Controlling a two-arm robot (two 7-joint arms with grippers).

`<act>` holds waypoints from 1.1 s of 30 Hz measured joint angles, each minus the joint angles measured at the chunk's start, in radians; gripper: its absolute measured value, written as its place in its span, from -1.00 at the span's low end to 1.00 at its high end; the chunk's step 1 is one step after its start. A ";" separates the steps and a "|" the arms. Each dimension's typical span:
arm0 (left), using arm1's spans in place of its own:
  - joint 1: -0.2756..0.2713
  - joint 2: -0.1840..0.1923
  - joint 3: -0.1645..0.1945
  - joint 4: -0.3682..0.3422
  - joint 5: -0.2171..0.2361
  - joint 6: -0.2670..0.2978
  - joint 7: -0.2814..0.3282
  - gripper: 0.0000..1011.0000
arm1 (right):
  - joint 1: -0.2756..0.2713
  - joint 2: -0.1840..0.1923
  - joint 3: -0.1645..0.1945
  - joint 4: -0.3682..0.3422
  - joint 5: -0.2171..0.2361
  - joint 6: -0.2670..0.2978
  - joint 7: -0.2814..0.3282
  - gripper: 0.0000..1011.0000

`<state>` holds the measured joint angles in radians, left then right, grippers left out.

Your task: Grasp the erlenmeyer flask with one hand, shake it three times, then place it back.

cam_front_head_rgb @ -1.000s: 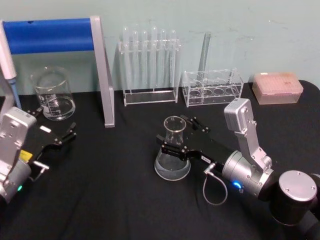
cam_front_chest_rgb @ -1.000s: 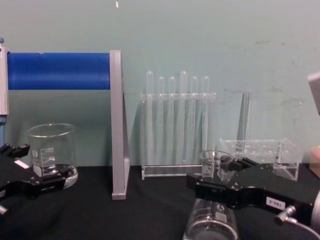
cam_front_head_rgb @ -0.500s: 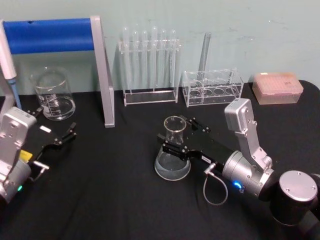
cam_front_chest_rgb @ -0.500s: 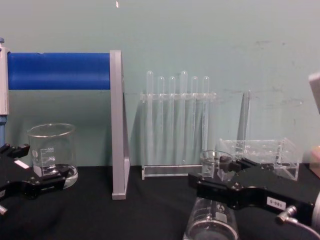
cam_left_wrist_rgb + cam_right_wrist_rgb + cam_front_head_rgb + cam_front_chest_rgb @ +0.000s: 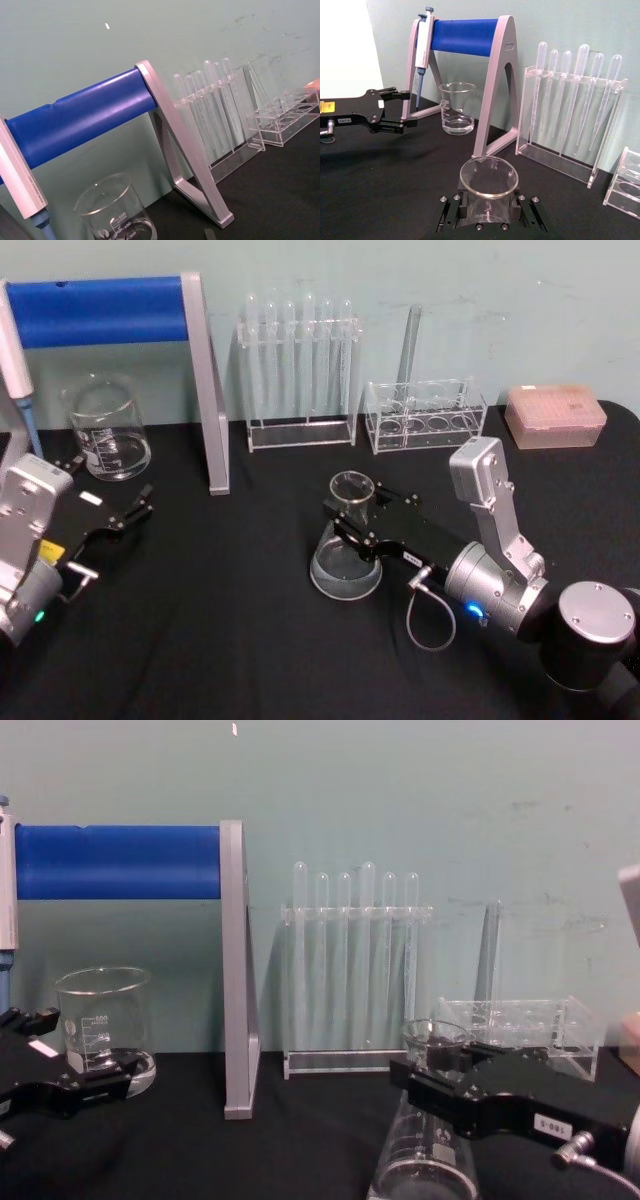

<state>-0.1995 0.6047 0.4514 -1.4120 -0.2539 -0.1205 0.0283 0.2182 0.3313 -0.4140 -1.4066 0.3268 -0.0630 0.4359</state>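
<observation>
The erlenmeyer flask (image 5: 345, 570) is clear glass with a wide base, and it rests on the black table just right of centre. My right gripper (image 5: 352, 512), the hand at work, reaches in from the right and is shut on the flask's neck just under the flared rim. In the right wrist view the flask (image 5: 488, 194) sits pinched between the two black jaws. From the chest view the flask (image 5: 415, 1160) stands low at the right, its neck held by the right gripper (image 5: 440, 1070). My left gripper (image 5: 112, 480) stays open and idle at the far left.
A glass beaker (image 5: 105, 430) stands at the back left beside a blue-barred pipette stand (image 5: 205, 390). Behind the flask are a rack of test tubes (image 5: 298, 370), a clear low rack (image 5: 425, 418) and a pink tip box (image 5: 555, 415). Bare black table lies in front.
The right gripper's jaws have drawn together onto the flask's neck. The flask's base stays in the same spot and the left arm has not moved.
</observation>
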 joint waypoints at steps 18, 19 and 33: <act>0.000 0.000 0.000 0.000 0.000 0.000 0.000 0.98 | -0.019 0.005 0.025 -0.049 0.016 0.022 -0.014 -0.11; 0.000 0.000 0.000 0.000 0.000 0.000 0.000 0.98 | -0.023 0.008 0.032 -0.067 0.020 0.031 -0.020 -0.11; 0.000 0.000 0.000 0.000 0.000 0.000 0.000 0.98 | -0.049 0.035 0.079 -0.192 0.048 0.079 -0.058 -0.11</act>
<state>-0.1995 0.6047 0.4514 -1.4120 -0.2539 -0.1205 0.0283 0.1693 0.3668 -0.3351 -1.5982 0.3749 0.0160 0.3780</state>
